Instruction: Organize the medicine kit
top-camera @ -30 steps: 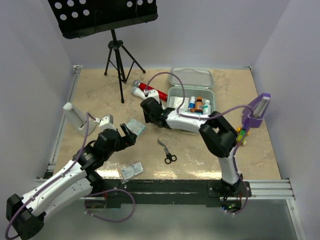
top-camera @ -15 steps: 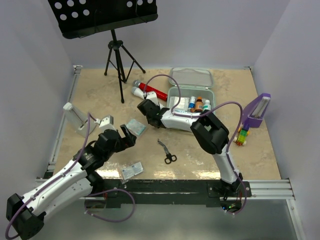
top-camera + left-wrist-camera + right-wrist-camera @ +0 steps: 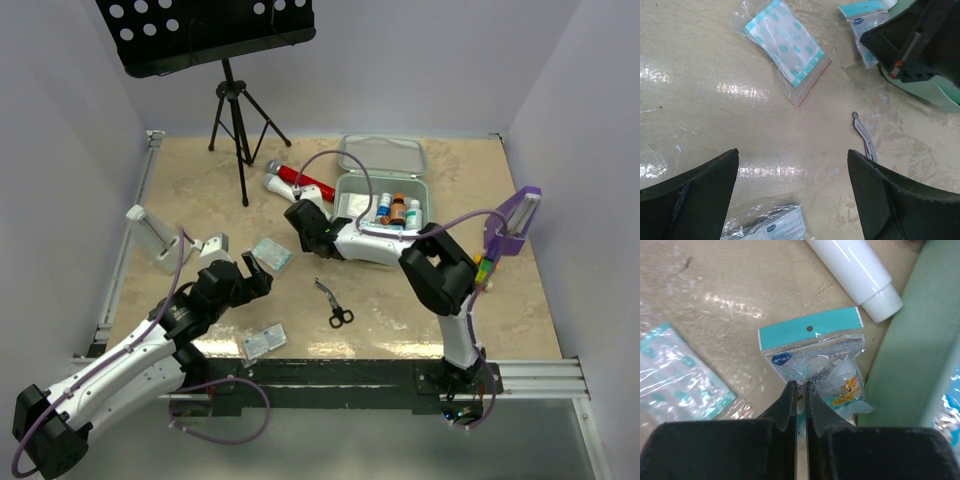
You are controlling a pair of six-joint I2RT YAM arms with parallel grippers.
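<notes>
Pinching right fingers [image 3: 790, 405] together on limp packet [image 3: 815, 360] beside stiff, likely light medicine kit [image 3: 905, 370], best gripped by rim; left fingers [image 3: 695, 195] apart.

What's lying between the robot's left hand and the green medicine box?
The left wrist view shows a clear bag with teal sheets, then a blue-topped packet pinched by the right hand, beside the medicine kit.

A: What sort of place is shown?

B: A robotics lab test cell is indicated. A beige tabletop [image 3: 200, 190] is enclosed by plain pale walls [image 3: 70, 120], edged by aluminium rails [image 3: 530, 378], and overlooked by a perforated black panel [image 3: 200, 30] carried on a tripod [image 3: 232, 105].
</notes>
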